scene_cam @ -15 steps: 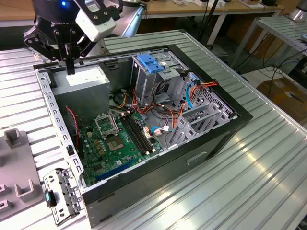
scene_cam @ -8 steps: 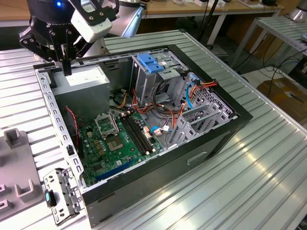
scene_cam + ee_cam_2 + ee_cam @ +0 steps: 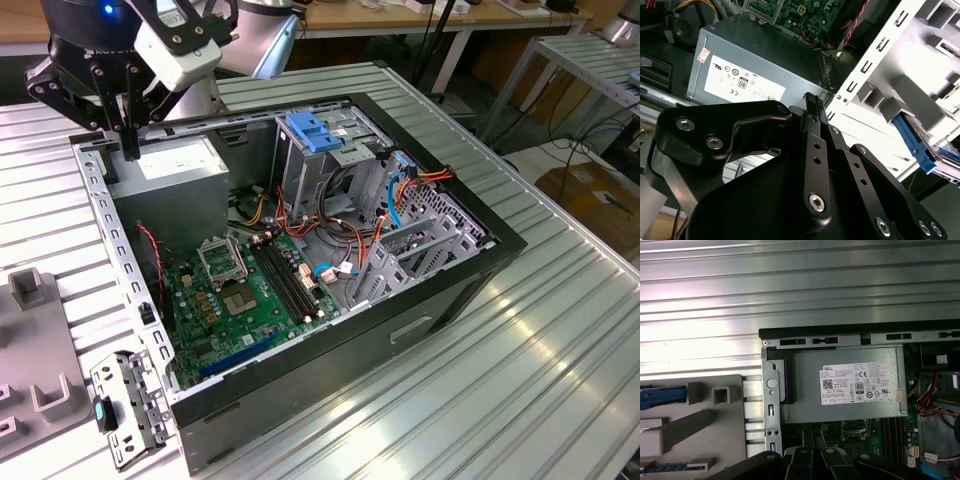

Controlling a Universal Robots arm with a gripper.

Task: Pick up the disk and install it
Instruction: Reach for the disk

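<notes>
Starting at the exterior view's left, I see a grey moulded fixture [image 3: 50, 350] on the ribbed metal table [image 3: 520, 380], with a loose metal bracket [image 3: 130, 410] just beside it. In the first wrist view the disk [image 3: 660, 393] shows as a blue-framed edge sitting in a grey fixture. It is outside the case and apart from the gripper.

Next comes the gripper [image 3: 129, 148], which hangs over the corner of the open computer case [image 3: 300, 400] that holds the power supply [image 3: 175, 165]. Its fingers are drawn narrow together with nothing between them. In the second wrist view the tips sit just above that supply's labelled face.

Further right I make out the green motherboard [image 3: 240, 300], then the grey drive bay [image 3: 290, 170] topped by a blue plastic bracket [image 3: 315, 135], and last the orange and blue cables [image 3: 425, 177].
</notes>
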